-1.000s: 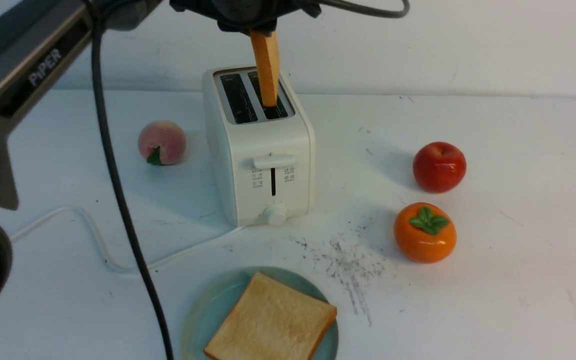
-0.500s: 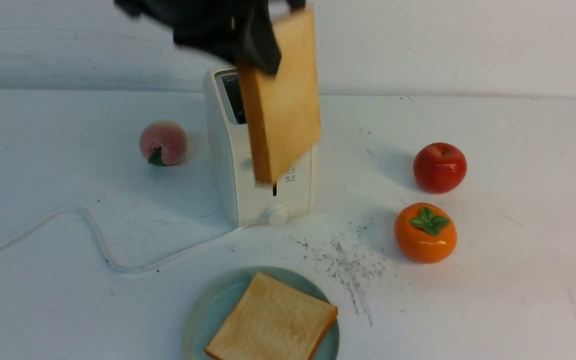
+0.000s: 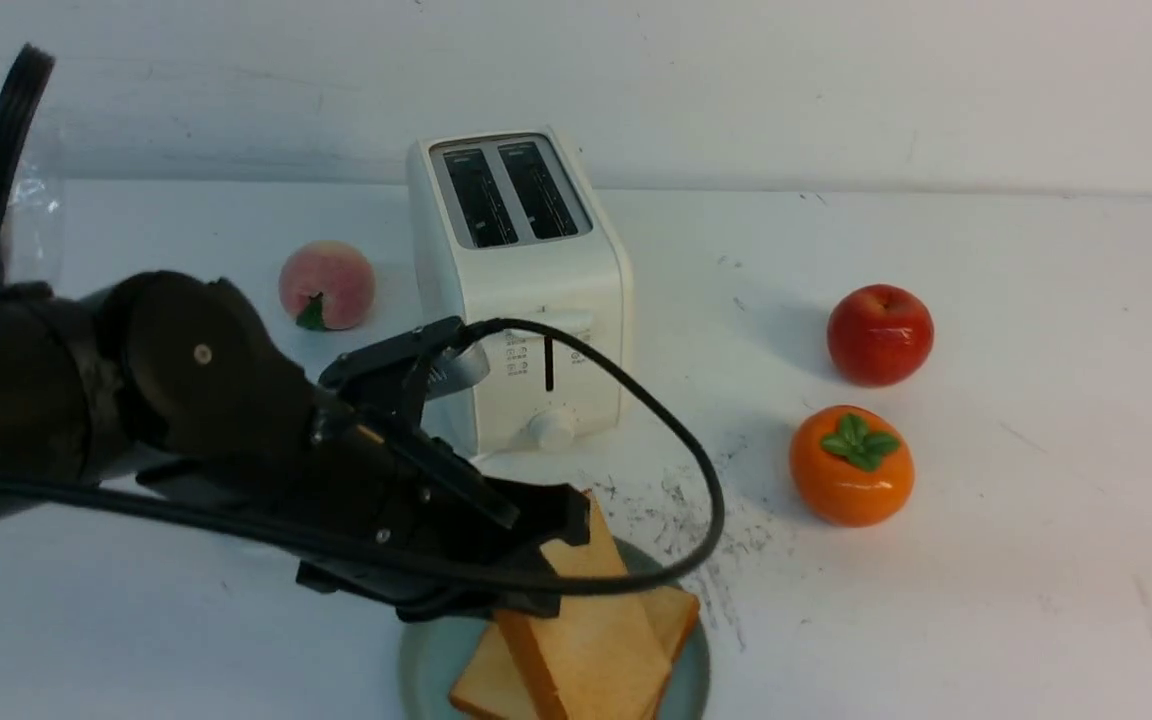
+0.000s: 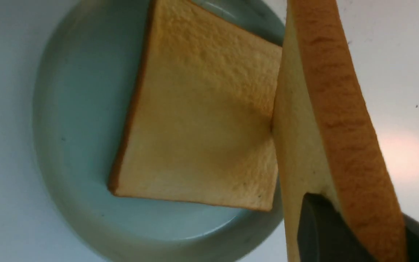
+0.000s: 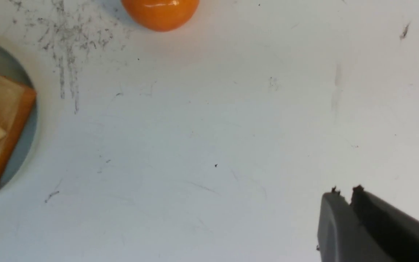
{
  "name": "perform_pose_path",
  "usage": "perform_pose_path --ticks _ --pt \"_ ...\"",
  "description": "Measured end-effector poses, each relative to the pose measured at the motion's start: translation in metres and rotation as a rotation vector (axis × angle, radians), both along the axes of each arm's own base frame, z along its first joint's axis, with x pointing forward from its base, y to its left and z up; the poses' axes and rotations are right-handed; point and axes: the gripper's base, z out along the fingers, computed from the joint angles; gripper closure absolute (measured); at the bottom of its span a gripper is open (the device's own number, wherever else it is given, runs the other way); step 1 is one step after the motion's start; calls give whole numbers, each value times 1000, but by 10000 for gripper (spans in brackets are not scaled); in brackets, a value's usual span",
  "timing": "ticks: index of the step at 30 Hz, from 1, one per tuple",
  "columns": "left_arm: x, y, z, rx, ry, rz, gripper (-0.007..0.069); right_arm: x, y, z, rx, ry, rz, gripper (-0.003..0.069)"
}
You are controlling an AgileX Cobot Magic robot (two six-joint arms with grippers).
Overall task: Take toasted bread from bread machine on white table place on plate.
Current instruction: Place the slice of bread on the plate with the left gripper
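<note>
My left gripper (image 3: 556, 560) is shut on one slice of toasted bread (image 3: 586, 640), held tilted on edge low over the plate (image 3: 416, 660). In the left wrist view the dark fingers (image 4: 318, 225) pinch that slice (image 4: 326, 109). Its far end meets the second slice (image 4: 202, 120), which lies flat in the teal plate (image 4: 75, 109). The bread machine (image 3: 521, 290) stands behind on the white table (image 3: 986, 600), both slots dark and bare. My right gripper (image 5: 344, 191) hovers over bare table, jaws together with nothing held. It is outside the front view.
A peach (image 3: 326, 285) sits left of the toaster. A red apple (image 3: 879, 333) and an orange persimmon (image 3: 850, 465) sit to its right. Dark scratches (image 3: 696, 520) mark the table beside the plate. The arm's black cable (image 3: 676, 450) loops in front of the toaster.
The left arm has lifted the slice out of the toaster's right slot and swung down to the plate with it. The toaster's slots now show no bread.
</note>
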Motion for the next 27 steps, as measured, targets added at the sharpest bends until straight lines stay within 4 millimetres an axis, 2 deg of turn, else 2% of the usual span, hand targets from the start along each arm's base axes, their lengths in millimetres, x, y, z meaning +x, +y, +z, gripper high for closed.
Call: perform_pose_path --ticks 7,13,16,19,27 --pt "1 -4 7 -77 -50 -7 524 0 0 -1 2 2 0 586" --pt "-8 -1 35 -158 -153 -23 524 0 0 -1 3 2 0 578" --pt "-10 -1 42 -180 -182 -27 524 0 0 -1 4 2 1 574" --pt "-6 -3 35 -173 -166 -26 524 0 1 -1 7 1 1 569" --pt "15 -12 -8 -100 -71 3 524 0 1 -1 18 2 2 561"
